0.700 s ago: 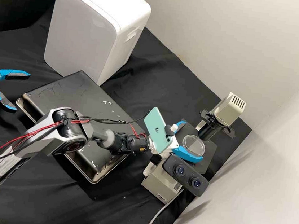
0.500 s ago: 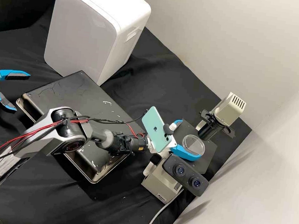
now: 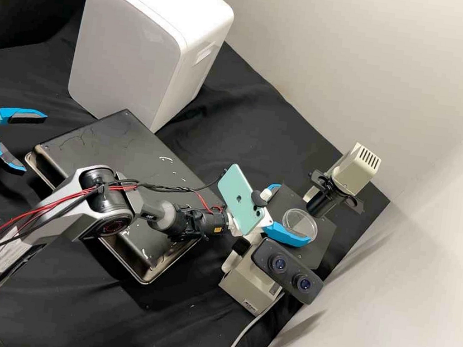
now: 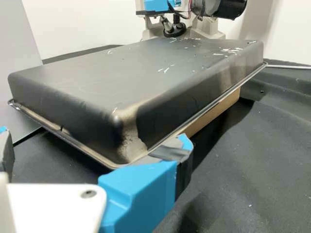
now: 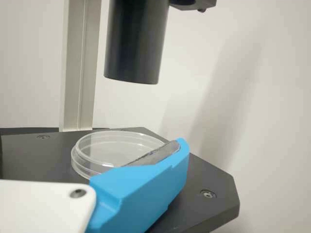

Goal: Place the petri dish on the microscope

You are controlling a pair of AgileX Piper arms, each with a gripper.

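Note:
A clear petri dish (image 3: pixel 300 221) lies flat on the black stage (image 3: pixel 321 245) of the microscope (image 3: pixel 246 283), under the dark objective tube (image 5: pixel 136 39). My right gripper (image 3: pixel 295 214) is open at the stage, one blue finger on each side of the dish's near part. In the right wrist view one of its fingers (image 5: pixel 146 184) runs alongside the dish (image 5: pixel 114 150) rim; I cannot tell whether it touches. My left gripper (image 3: pixel 30 140) stands open at the bench's left edge, holding nothing, just beside a corner of the upturned tray.
An upturned dark metal tray (image 3: pixel 105 147) lies mid-bench between the arms, close to my left fingers (image 4: pixel 141 189). A tall white box (image 3: pixel 146 39) stands behind it. A pale wall runs close along the right of the microscope. A grey cable (image 3: pixel 239 338) trails off its base.
My right gripper has drawn back a little to the left, away from the dish. The dish stays on the stage. The left arm has not moved.

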